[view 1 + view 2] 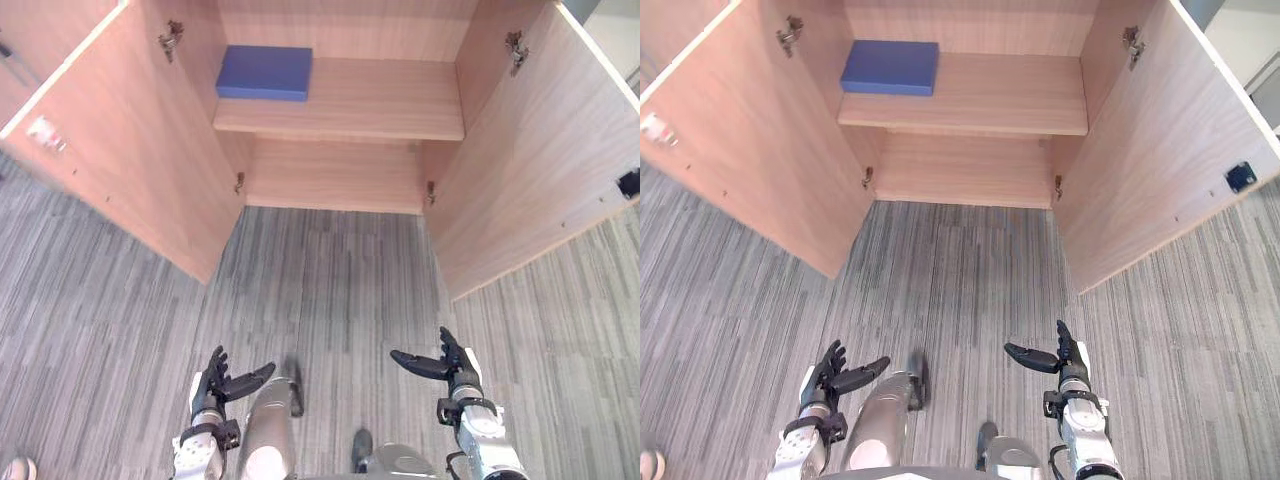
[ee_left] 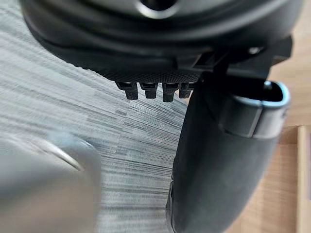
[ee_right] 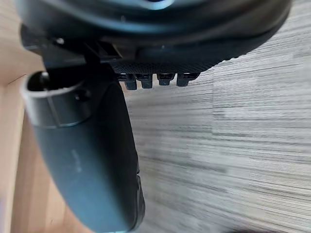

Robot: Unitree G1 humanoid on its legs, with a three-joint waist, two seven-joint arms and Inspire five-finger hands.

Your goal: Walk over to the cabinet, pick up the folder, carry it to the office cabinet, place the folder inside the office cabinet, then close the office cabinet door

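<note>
A blue folder (image 1: 265, 72) lies flat at the left end of the upper shelf (image 1: 380, 105) inside the wooden office cabinet (image 1: 340, 175). Both cabinet doors stand wide open: the left door (image 1: 120, 150) and the right door (image 1: 545, 170). My left hand (image 1: 215, 385) hangs low at the bottom left, open and holding nothing. My right hand (image 1: 445, 368) hangs low at the bottom right, open too, with its thumb pointing inward. Both hands are well short of the cabinet.
Grey striped carpet (image 1: 330, 290) covers the floor between me and the cabinet. The lower compartment (image 1: 335, 175) under the shelf holds nothing. A small dark fitting (image 1: 628, 183) sits on the right door's edge.
</note>
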